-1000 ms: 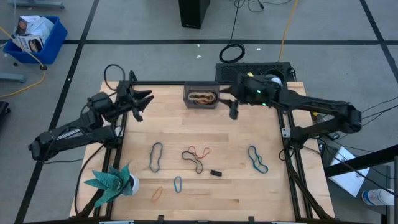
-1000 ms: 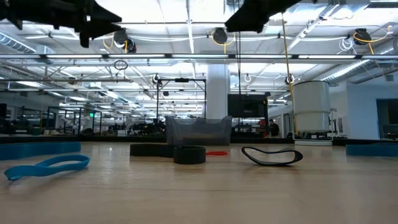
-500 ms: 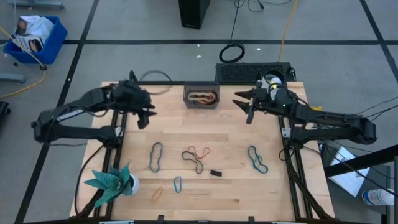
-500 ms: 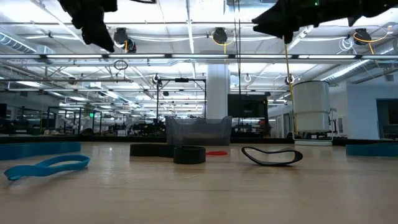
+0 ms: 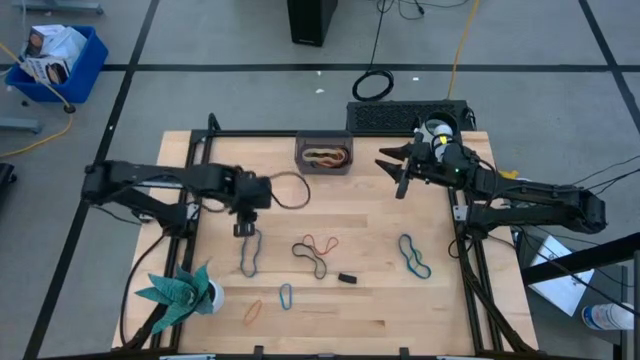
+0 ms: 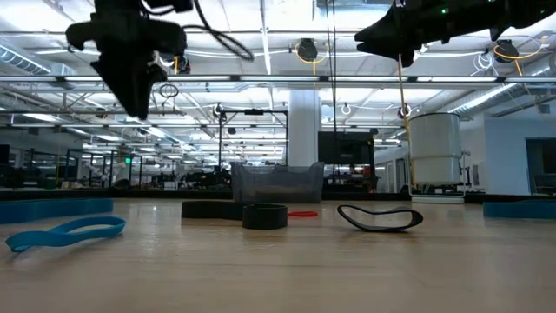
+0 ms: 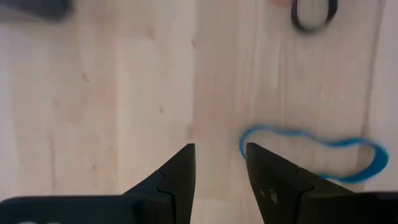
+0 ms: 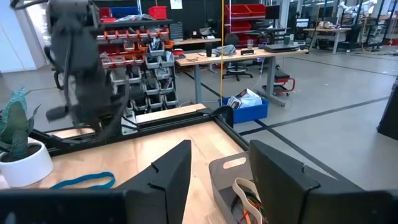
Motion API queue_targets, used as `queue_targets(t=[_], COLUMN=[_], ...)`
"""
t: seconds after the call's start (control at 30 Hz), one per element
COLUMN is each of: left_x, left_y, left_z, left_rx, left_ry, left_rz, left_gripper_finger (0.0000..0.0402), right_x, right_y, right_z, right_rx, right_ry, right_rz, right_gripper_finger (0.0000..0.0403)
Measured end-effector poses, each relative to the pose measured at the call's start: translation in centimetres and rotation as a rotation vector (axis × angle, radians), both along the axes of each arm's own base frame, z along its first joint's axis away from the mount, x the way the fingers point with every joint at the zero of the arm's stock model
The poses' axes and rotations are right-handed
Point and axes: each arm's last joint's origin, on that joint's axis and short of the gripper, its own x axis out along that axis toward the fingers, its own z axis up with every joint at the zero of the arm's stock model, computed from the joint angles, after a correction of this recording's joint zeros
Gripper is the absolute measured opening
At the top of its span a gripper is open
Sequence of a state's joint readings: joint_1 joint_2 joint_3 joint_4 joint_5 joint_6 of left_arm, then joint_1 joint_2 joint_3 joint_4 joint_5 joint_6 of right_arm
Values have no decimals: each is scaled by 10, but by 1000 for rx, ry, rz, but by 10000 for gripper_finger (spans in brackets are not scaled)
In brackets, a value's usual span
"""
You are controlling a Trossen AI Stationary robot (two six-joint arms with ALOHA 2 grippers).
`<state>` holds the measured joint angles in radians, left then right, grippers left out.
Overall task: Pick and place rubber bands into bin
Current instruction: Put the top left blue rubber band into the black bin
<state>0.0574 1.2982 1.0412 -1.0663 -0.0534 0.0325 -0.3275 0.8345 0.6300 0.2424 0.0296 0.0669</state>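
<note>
Loose rubber bands lie flat on the wooden table: a blue one [image 5: 250, 252], a black one [image 5: 312, 260] touching a red one [image 5: 323, 243], a teal one [image 5: 413, 255], a small teal one [image 5: 286, 295] and an orange one [image 5: 251, 312]. The dark grey bin [image 5: 323, 157] stands at the far edge with bands inside. My left gripper [image 5: 243, 229] is open and points down, raised over the blue band's far end [image 7: 249, 140]. My right gripper [image 5: 400, 178] is open and empty, raised to the right of the bin [image 8: 231, 176].
A small black rubber band lies near the black band. A potted plant [image 5: 185, 290] stands at the near left corner. A dark frame rail [image 5: 270, 135] runs along the table's far edge. Bare wood lies between the bin and the bands.
My left gripper has swung from the table's far left corner toward the near edge and the right, tipped to point down, and come over the blue band. My right gripper has drawn back from beside the bin toward the right edge, then held still. The bands have not moved.
</note>
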Motion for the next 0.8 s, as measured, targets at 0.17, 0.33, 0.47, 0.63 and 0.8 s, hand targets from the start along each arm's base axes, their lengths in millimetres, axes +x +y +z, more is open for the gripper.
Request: queue_targets(t=[0.17,0.33,0.47,0.63,0.8], left_x=[11,17,20,22,22], left_y=[-6,-9,-13,-14,-16], left_z=[-26,-49,-62,-77,-90], left_rx=[-16,-16,-16,-35,-60], left_ry=[175,253,307,330,298], left_rz=[26,14,-41,-79,-89], left_gripper_finger=[149,149,149,149,149], right_x=[0,0,0,0,0], right_y=[0,0,0,0,0], right_z=[0,-1,-2,-2,-2], right_rx=[0,0,2,2,2], right_ry=[0,9,15,17,17], right_rz=[0,1,1,1,1], right_gripper_finger=[155,155,155,155,155])
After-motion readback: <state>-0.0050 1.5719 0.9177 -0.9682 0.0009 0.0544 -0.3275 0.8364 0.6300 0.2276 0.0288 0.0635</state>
